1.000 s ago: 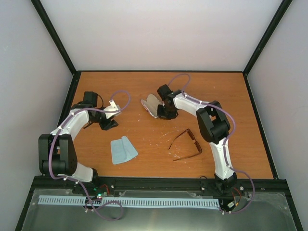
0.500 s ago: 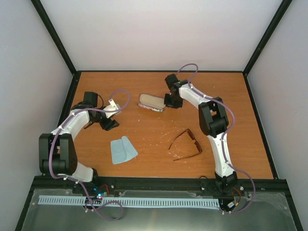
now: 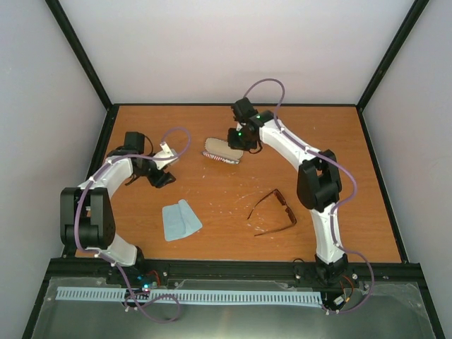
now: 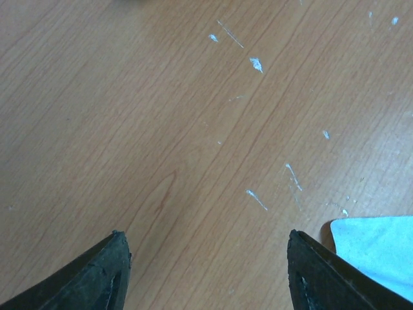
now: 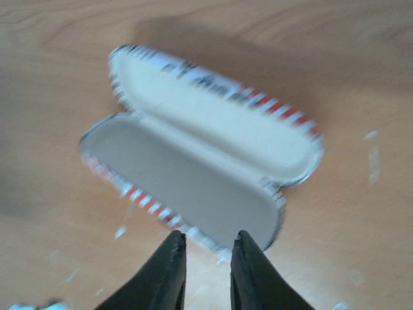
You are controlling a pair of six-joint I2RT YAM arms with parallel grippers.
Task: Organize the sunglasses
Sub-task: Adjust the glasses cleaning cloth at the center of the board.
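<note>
- The sunglasses (image 3: 274, 212) are laid unfolded toward the near right edge, well apart from the open case (image 5: 200, 148) by the far edge.
- The right gripper (image 5: 208, 248) is narrowed and empty; the left gripper (image 4: 206, 240) is spread wide.
- The temples are best folded before casing.

Robot test cell in a lab, not a home, my left arm (image 3: 106, 180) and right arm (image 3: 286, 145) bolted to a black rail (image 3: 233, 268), bare white walls (image 3: 240, 49), black frame posts (image 3: 79, 53), scuffed wood-grain surface (image 3: 212, 198), purple cables (image 3: 268, 80) looping loose
</note>
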